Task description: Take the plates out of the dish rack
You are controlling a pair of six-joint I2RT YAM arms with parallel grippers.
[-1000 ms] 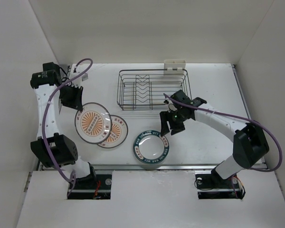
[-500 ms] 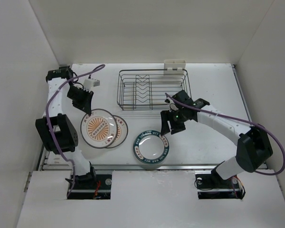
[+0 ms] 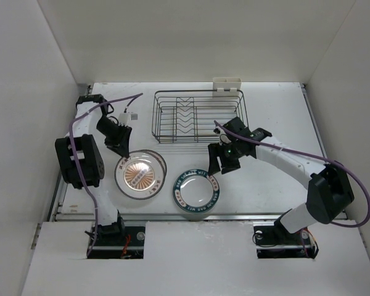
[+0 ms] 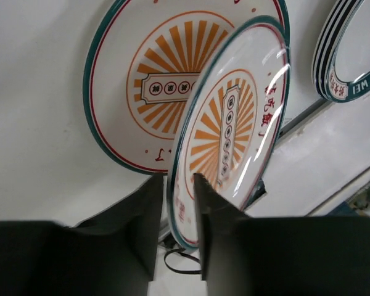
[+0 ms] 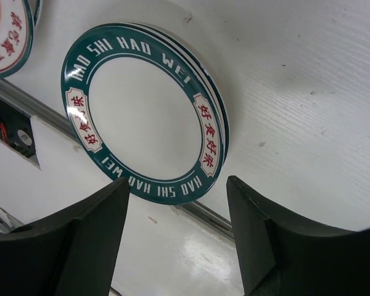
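My left gripper (image 3: pixel 121 147) is opening at the rim of a white plate with an orange sunburst centre (image 3: pixel 137 174), with that plate tilted over a second sunburst plate (image 3: pixel 158 160) that lies flat on the table. The left wrist view shows the tilted plate (image 4: pixel 231 132) edge-on between my fingers, with the flat plate (image 4: pixel 166 74) behind it. A stack of teal-lettered rim plates (image 3: pixel 197 190) lies at front centre. My right gripper (image 3: pixel 220 163) is open and empty just above its far right edge; the right wrist view shows the stack (image 5: pixel 142 111). The dish rack (image 3: pixel 199 116) holds no plates.
A cream plastic holder (image 3: pixel 227 85) sits on the rack's far edge. White walls enclose the table on the left, the back and the right. The table's near edge has a metal rail (image 3: pixel 234 216). The left arm's purple cable (image 3: pixel 111 105) loops beside the rack.
My left gripper has carried the sunburst plate rightward and nearer, so it now hangs over the second sunburst plate. The left arm folded in. The right arm has barely moved.
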